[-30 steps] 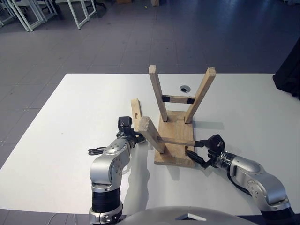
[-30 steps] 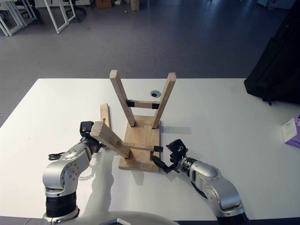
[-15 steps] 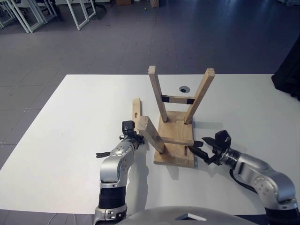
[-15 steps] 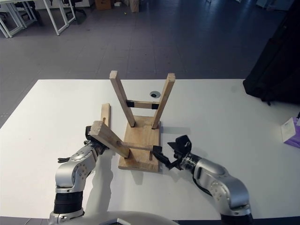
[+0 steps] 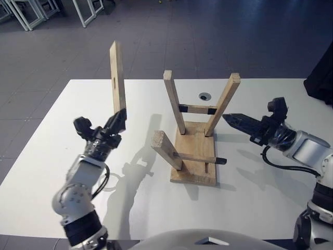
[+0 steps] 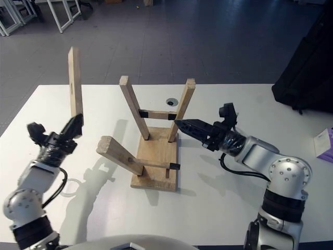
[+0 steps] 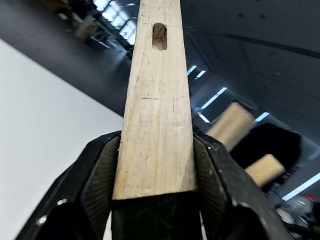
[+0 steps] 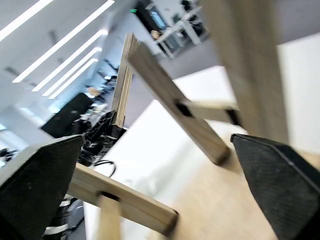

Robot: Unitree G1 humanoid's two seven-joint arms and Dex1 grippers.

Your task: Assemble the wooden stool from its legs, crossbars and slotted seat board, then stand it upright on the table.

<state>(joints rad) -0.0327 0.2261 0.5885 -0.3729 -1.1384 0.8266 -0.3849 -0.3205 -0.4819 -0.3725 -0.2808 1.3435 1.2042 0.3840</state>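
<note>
The slotted seat board (image 5: 196, 159) lies flat on the white table (image 5: 270, 182). Two legs (image 5: 174, 101) stand up from its far end, joined by a crossbar (image 5: 197, 110). A third leg (image 5: 166, 149) leans out from the near left corner, and a thin crossbar (image 5: 200, 158) juts sideways from it. My left gripper (image 5: 115, 124) hangs above the table's left side, shut on the lower end of a fourth leg (image 5: 117, 78) with a slot (image 7: 159, 36), held upright. My right gripper (image 6: 179, 123) hovers open beside the stool's right upright leg, with nothing in it, and its fingers (image 8: 270, 175) point at the stool.
A round cable hole (image 5: 205, 97) sits in the table behind the stool. A black bag (image 6: 312, 57) stands off the table's right side, and a small purple and white item (image 6: 325, 143) lies at the right edge. Bare tabletop surrounds the stool.
My left gripper has lifted the loose leg off the table and stood it upright in the air. My right gripper has left the board's near edge and risen to the stool's right.
</note>
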